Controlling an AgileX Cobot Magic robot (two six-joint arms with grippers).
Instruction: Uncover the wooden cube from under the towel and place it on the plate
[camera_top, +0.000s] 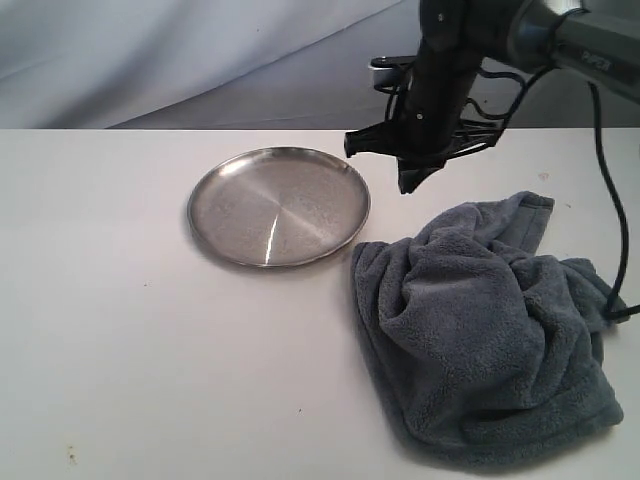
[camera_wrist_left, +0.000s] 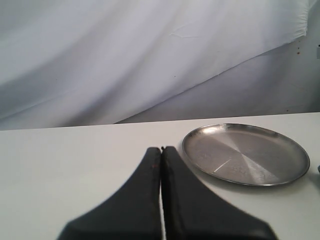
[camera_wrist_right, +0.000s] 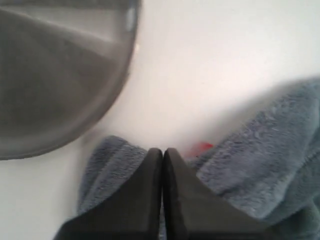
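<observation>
Right fingers (camera_wrist_right: 144, 200), clenched empty, hover seemingly over towel (camera_top: 480, 320) edge, clear of plate (camera_top: 278, 206) rim.

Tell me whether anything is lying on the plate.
No, the plate shows only bare, shiny metal from rim to rim in the exterior view.

The right arm (camera_top: 560, 35) enters from the upper right of the exterior view. Its wrist is bent so the right end effector (camera_top: 412, 182) points steeply down, jaws pressed together and empty. The left end effector (camera_wrist_left: 161, 150) is also closed, gripping nothing.
</observation>
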